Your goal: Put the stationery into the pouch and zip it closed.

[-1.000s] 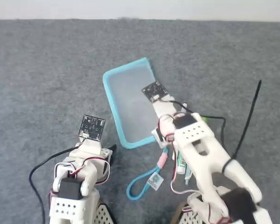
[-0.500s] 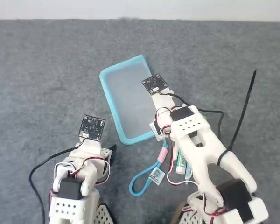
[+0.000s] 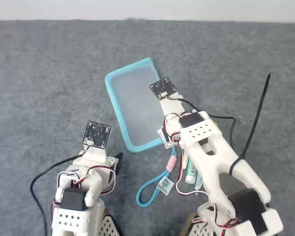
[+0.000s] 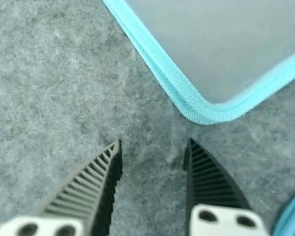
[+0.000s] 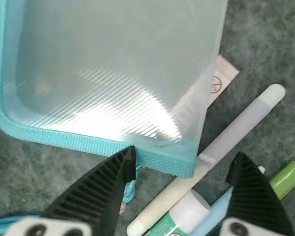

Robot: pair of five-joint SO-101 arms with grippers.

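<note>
High view: a grey, felt-like desk (image 3: 49, 73) meets a pale wall (image 3: 147, 10) along its far edge. A clear, teal-edged pouch (image 3: 135, 105) lies flat about the desk's middle. The stationery (image 3: 191, 172) is outside it, bunched just beside its near right corner toward the desk's near edge, next to a blue strap (image 3: 150, 191). The right arm (image 3: 211, 152) leans over that corner, and the left arm (image 3: 83, 187) sits by the near edge, left of the pouch. A thin black cable (image 3: 258, 123) rises at the right. Left wrist view: the left tool (image 4: 154, 143), fingers apart and empty, hovers over bare desk near a pouch corner, not touching it. Right wrist view: the right tool (image 5: 184, 155), jaws wide apart and holding nothing, straddles the pouch's corner, a white pen (image 5: 226, 147) and a glue stick (image 5: 187, 214). Filling seems not yet begun. The next move probably calls for closing on the pen and feeding it into the pouch's mouth, which looks open on that side.
</note>
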